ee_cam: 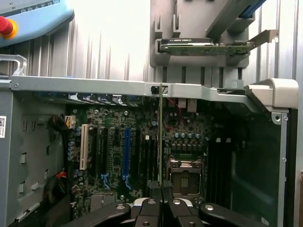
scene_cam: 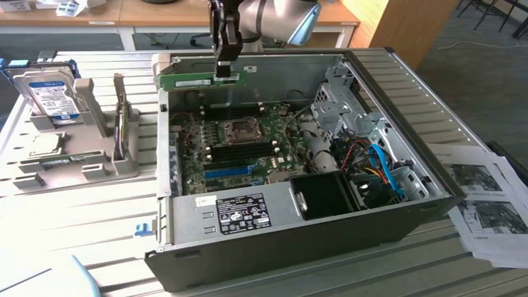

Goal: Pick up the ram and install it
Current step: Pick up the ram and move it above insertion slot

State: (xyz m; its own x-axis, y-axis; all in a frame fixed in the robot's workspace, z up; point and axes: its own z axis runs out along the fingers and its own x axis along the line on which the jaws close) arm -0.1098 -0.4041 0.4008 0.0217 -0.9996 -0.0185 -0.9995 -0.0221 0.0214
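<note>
jaws closed tight on ram [scene_cam: 191, 81], above open computer case [scene_cam: 281, 247]

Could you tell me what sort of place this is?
Probably a robotics lab or workshop: an open computer case on a slatted table, a hand holding the ram above it, and wooden desks behind.

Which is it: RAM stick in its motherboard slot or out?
Out: the gripper holds the RAM stick above the open case, clear of the motherboard.

Wooden desks [scene_cam: 123, 17] stand along the far side on grey-blue carpet [scene_cam: 466, 46], with a wooden panel [scene_cam: 392, 25] beside them. Bright light washes over the pale slatted table [scene_cam: 91, 210] in front.
</note>
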